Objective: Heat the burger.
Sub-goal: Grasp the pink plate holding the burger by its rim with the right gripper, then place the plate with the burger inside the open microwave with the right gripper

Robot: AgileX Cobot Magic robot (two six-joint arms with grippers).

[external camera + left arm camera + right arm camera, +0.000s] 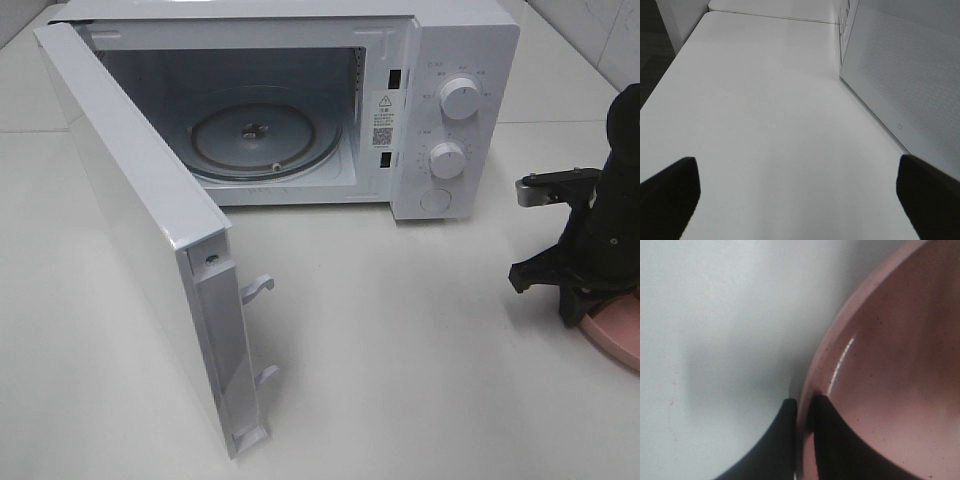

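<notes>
- Microwave (440, 100): white box on the white table (400, 330), seen whole only in the high view. Its panel has two round knobs (459, 98), one above the other.
- Door (120, 230): swung open on the left side, with two hooked latches on its free edge. The left wrist view adds a flat face with a fine dotted mesh.
- Turntable (255, 140): round clear glass lying flat inside the cavity, shown in the high view only.
- Left tool (799, 192): jaws wide and holding nothing, with bare matte table between two dark blunt fingers. Only its own wrist view shows it.
- Right tool (804, 407): narrow, its two black tapered fingers pinched on the rim of the pink plate (890, 365), one inside and one outside. The high view gives only the arm's dark bulk over a sliver of plate.
- Pink plate: round, glossy and faintly speckled, at the right edge of the high view, well apart from the microwave's opening.
- Burger: hidden in every view, so its place cannot be told.
</notes>
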